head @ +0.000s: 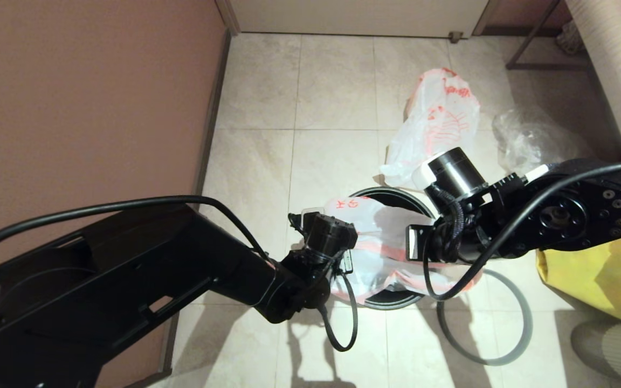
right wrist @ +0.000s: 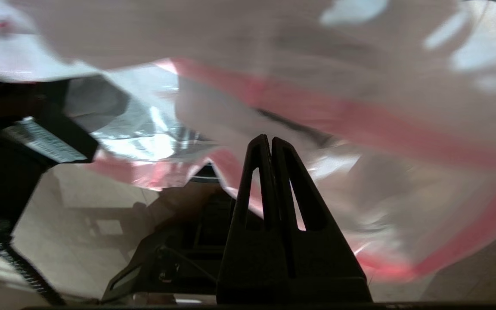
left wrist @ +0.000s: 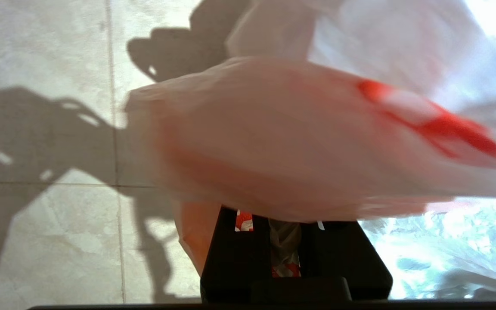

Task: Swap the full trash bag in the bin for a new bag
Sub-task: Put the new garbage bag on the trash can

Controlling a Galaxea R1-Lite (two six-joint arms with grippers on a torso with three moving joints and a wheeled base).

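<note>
The new bag [head: 380, 237], thin white film with a pink-red band, lies spread over the mouth of the black bin [head: 392, 194] in the middle of the floor. My left gripper [left wrist: 284, 234] is at the bin's left side, shut on a bunched piece of that bag [left wrist: 274, 142]. My right gripper [right wrist: 268, 140] is at the bin's right side, its fingers pressed together on the film [right wrist: 360, 107]. The full trash bag [head: 440, 121], white with red-orange drawing, stands on the tiles just behind the bin. The grey ring rim [head: 484, 362] lies flat on the floor to the bin's front right.
A crumpled clear bag [head: 531, 140] lies right of the full bag. A yellow fabric bag [head: 601, 275] sits at the right under my right arm. A brown wall [head: 73, 108] runs along the left. Bare tiles [head: 267, 161] stretch left of the bin.
</note>
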